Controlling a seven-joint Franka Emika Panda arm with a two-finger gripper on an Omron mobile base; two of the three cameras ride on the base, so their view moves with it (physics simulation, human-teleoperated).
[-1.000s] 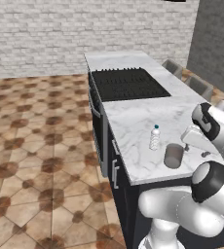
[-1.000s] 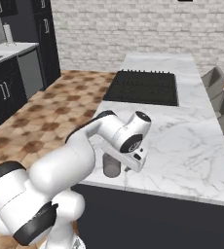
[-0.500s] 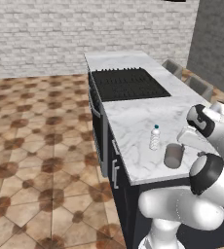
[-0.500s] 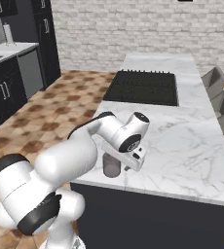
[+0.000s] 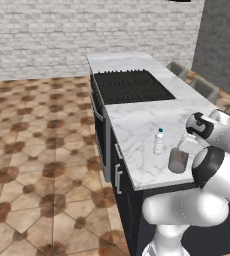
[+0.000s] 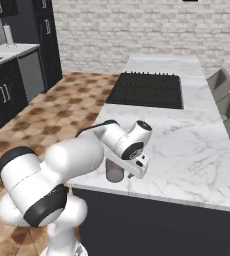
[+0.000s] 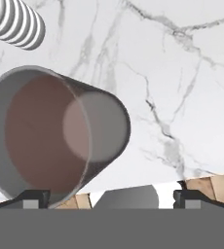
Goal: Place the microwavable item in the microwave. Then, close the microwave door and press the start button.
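While the gripper hangs wide open just above the cup, holding nothing, the cup stands upright near the front edge of the marble counter, beside a water bottle.

White marble table on dark cabinets, black cooktop set into it. Grey-brown cup and water bottle stand near the front edge.

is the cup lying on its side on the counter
No, the cup stands upright on the marble counter, beside the water bottle.
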